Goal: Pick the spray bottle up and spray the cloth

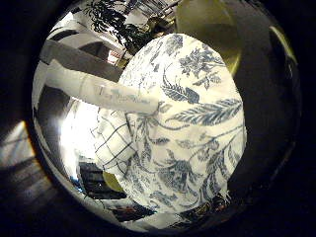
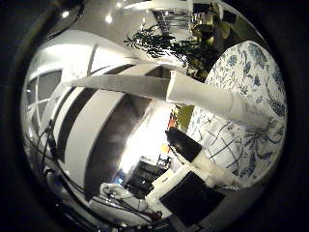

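Though partly covered, cloth (image 1: 114, 142) near spray bottle (image 1: 118, 95)

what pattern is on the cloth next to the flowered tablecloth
A thin dark grid on white; the cloth shows best in the little finger side palm view.

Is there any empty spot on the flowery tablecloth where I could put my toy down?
Yes. Most of the flowery tablecloth lies bare, from its middle out to the rim. The crowded part is one edge, where the checked cloth lies and the white spray bottle reaches across. The spray bottle can be made out.
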Controlling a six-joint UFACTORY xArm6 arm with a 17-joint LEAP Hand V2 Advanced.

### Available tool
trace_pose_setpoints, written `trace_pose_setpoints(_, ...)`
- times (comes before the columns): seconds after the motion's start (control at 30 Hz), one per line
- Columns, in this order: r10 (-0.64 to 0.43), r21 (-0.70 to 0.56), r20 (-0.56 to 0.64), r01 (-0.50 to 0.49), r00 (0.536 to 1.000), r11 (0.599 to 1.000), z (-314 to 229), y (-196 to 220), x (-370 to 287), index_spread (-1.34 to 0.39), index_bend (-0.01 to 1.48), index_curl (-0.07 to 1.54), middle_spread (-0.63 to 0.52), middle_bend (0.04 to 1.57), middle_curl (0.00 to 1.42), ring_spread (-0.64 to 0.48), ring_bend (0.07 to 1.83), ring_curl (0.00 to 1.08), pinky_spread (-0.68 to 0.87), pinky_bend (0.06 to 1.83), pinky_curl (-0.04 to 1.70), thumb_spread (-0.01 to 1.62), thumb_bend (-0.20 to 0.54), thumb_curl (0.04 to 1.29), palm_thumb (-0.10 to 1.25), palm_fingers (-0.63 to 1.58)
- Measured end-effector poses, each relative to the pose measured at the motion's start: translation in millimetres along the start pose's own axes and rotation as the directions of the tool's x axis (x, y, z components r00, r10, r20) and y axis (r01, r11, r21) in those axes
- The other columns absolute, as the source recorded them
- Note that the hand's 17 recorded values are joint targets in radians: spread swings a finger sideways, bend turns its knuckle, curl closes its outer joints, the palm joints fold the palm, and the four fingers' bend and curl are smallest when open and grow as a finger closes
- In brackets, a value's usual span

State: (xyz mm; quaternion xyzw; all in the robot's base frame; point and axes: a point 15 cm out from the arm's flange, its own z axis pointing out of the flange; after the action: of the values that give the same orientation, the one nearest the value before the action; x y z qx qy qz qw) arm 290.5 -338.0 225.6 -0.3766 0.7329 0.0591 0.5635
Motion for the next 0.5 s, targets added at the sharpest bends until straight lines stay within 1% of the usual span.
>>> trace_pose_setpoints(0.1, 0.004, -0.033, -0.008, -0.004, 1.000, 0.999, 18.0, -9.1, 8.4, -0.17, 0.16, 0.31, 0.09, 0.34, 0.38, 0.19, 0.50, 0.24, 0.36, 0.53, 0.19, 1.05, -0.024, 0.35, 0.66, 0.18)
trace_pose_setpoints(0.27, -0.002, -0.098, 0.013, 0.003, 1.000, 0.995, 52.1, -13.0, 9.7, -0.16, 0.15, 0.30, 0.11, 0.35, 0.38, 0.19, 0.48, 0.24, 0.36, 0.52, 0.20, 1.04, -0.024, 0.34, 0.66, 0.18)
trace_pose_setpoints(0.5, -0.045, -0.180, 0.026, 0.049, 0.999, 0.982, 97.0, -9.9, -7.4, -0.13, 0.16, 0.29, 0.12, 0.36, 0.37, 0.19, 0.47, 0.24, 0.35, 0.50, 0.22, 1.03, -0.026, 0.33, 0.64, 0.21)
